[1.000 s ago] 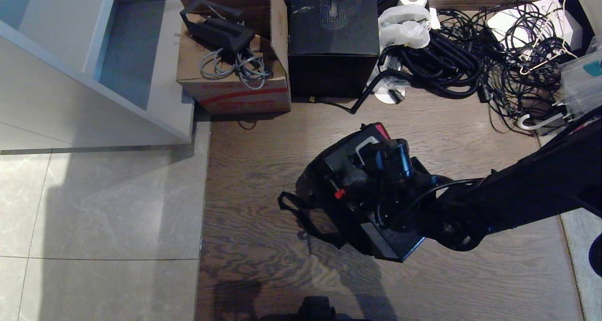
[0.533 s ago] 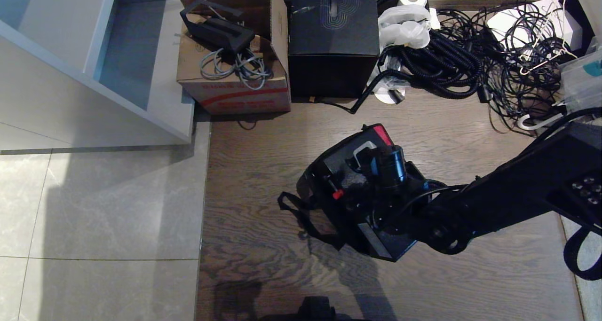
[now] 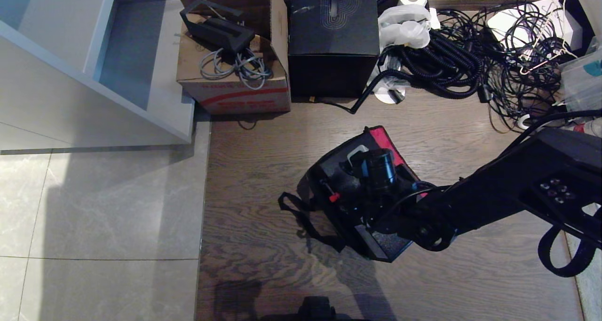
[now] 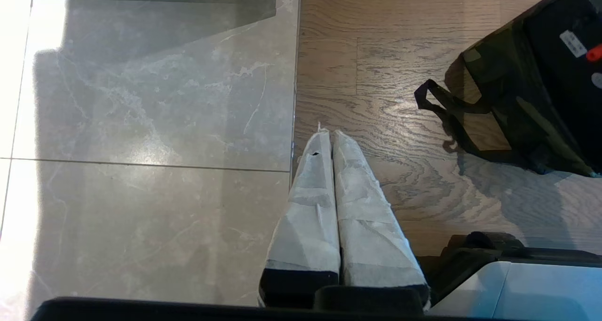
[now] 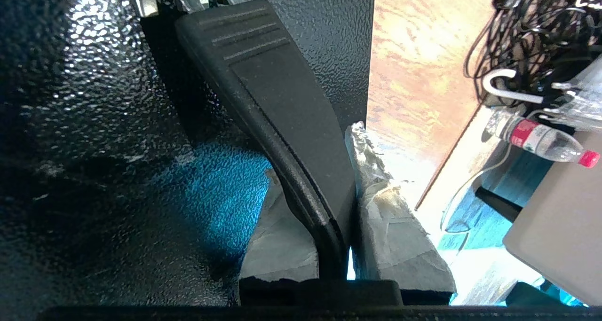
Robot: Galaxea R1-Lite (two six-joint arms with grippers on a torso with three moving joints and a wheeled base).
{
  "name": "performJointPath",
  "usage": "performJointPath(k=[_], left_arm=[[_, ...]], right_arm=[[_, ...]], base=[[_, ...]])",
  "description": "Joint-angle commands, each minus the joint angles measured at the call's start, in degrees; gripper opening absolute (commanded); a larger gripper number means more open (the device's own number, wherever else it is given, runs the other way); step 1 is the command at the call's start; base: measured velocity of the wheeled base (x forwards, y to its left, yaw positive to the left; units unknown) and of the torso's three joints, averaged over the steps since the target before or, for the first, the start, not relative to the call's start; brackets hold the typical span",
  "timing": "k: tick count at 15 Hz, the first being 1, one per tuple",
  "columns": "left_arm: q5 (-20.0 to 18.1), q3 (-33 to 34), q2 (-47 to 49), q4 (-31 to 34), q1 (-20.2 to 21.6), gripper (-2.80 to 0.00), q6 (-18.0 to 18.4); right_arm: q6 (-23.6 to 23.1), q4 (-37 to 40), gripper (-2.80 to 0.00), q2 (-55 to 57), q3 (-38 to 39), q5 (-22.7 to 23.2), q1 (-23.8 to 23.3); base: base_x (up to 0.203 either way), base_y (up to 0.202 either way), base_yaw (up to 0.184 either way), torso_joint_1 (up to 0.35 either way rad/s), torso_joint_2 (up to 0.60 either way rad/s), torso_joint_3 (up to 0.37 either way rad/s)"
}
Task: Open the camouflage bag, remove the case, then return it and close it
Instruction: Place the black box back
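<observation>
Your right gripper (image 5: 329, 217) pinches the strap handle (image 5: 277, 123) of the case (image 3: 383, 243), w/ the case in the open camouflage bag (image 3: 324, 184) mid-floor. Vs. a second ago: more of the red lid lining (image 3: 388, 144) shows; arm has shifted left. Left gripper (image 4: 331, 170): pressed together, parked near-left.

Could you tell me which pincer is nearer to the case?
Right: the right pincer is shut on the case's strap handle; the left pincer hangs apart, over bare floor.
</observation>
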Motion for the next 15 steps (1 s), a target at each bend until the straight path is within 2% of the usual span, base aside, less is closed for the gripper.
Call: performJointPath(k=[1, 15], left_arm=[[0.02, 0.00, 0.00, -0.01, 0.00, -2.80, -0.04], [0.02, 0.00, 0.00, -0.01, 0.00, -2.80, -0.04]], right_arm=[[-0.16, -0.07, -2.80, -0.48, -0.35, -0.37, 0.02], [0.10, -1.49, -2.80, 4.87, -5.93, -0.46, 0.02]], base=[[0.000, 0.000, 0.000, 0.000, 0.00, 0.000], [0.000, 0.000, 0.000, 0.000, 0.00, 0.000]])
